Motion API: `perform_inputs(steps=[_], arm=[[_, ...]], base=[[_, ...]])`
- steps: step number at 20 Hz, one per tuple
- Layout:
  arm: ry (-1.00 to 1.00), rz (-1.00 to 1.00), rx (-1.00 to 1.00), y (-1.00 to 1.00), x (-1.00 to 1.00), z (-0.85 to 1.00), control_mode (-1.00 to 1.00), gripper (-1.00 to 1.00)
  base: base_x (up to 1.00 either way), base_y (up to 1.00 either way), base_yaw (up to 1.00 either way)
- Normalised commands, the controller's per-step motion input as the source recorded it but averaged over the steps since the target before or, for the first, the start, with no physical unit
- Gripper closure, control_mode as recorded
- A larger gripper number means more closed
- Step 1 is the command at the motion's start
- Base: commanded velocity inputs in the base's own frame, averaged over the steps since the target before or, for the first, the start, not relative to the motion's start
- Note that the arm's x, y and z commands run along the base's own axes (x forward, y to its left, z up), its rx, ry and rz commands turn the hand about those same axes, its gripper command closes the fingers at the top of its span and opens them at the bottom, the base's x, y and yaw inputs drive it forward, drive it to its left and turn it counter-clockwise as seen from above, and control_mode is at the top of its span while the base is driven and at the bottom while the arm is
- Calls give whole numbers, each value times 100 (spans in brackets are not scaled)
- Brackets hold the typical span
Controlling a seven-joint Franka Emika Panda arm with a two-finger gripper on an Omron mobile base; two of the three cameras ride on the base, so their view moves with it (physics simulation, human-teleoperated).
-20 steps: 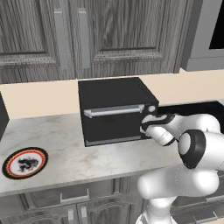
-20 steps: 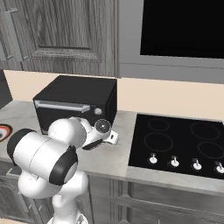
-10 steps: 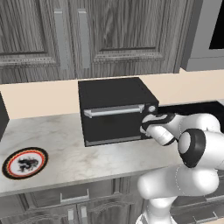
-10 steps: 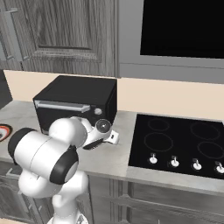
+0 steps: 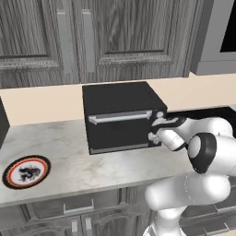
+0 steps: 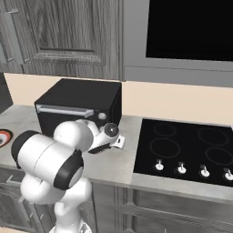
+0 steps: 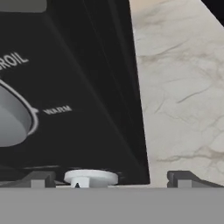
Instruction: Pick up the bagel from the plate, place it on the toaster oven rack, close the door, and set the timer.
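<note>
Left base view
oven: a black toaster oven (image 5: 120, 115) stands on the marble tabletop (image 5: 69, 168), against the beige back wall.
door: the door (image 5: 117, 131) is up and closed, its silver bar handle (image 5: 120, 117) running across the top.
plate: the plate (image 5: 26, 171) lies flat far to the left near the tabletop's front edge, well apart from the oven.
bagel: none on the plate; the closed door hides the rack, so I cannot tell where it is.
end effector: the end effector (image 5: 156, 130) sits against the right end of the oven front, beside the handle's right end; the gap between the fingers is too small to judge here.

Right base view
oven: the oven (image 6: 79, 107) stands left of a black cooktop (image 6: 184, 148) with four knobs along its front.
plate: a sliver of the plate (image 6: 3, 136) shows at the left edge.
arm: the wrist (image 6: 107, 136) reaches across the oven's front right corner.

Hand view
end effector: the end effector (image 7: 111, 179) has its two fingertips (image 7: 39, 179) standing wide apart, holding nothing.
panel: between the tips lies the oven's black control panel (image 7: 87, 96), with a grey knob (image 7: 13, 120) at left, lettering "WARM" beside it and part of "BROIL" above.
lower knob: a small white knob (image 7: 91, 178) sits at the bottom between the tips.
tabletop: marble shows to the right of the oven.
</note>
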Motion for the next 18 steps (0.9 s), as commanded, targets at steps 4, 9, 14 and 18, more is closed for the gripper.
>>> perform_inputs(steps=[4,9,14,18], arm=[[0,0,-3,5,0,-46,-100,-100],[-2,0,-3,10,-4,-53,-100,-100],[-19,0,-3,14,-17,-54,-100,-100],[-29,0,-1,9,-29,-46,-100,-100]], base=[[0,0,0],[0,0,0],[0,0,0],[0,0,0]])
